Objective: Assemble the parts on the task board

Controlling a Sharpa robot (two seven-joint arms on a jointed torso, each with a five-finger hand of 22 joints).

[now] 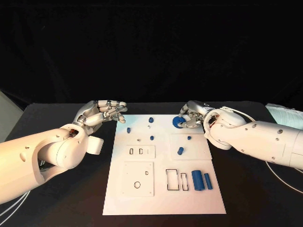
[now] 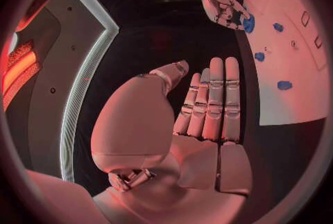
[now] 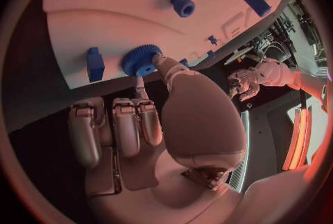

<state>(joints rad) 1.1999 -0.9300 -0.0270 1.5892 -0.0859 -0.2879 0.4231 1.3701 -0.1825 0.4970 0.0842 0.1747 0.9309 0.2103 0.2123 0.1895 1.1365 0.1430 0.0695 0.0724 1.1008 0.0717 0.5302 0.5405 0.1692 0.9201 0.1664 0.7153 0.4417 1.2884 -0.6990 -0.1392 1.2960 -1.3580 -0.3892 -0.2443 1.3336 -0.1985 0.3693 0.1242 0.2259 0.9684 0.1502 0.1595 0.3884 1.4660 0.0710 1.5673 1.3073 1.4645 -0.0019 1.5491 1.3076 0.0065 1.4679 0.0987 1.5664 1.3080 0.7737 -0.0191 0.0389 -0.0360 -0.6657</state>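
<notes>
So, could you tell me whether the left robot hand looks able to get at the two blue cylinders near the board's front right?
Probably yes: the left robot hand holds nothing, and nothing stands between it and the blue cylinders on the task board, though they lie across the board from it.

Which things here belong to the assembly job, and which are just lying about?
Job: task board; blue gear pinched by right robot hand; blue parts on the board, e.g. two cylinders; left robot hand, empty.
Lying about: white bundle at the table's right edge.
</notes>
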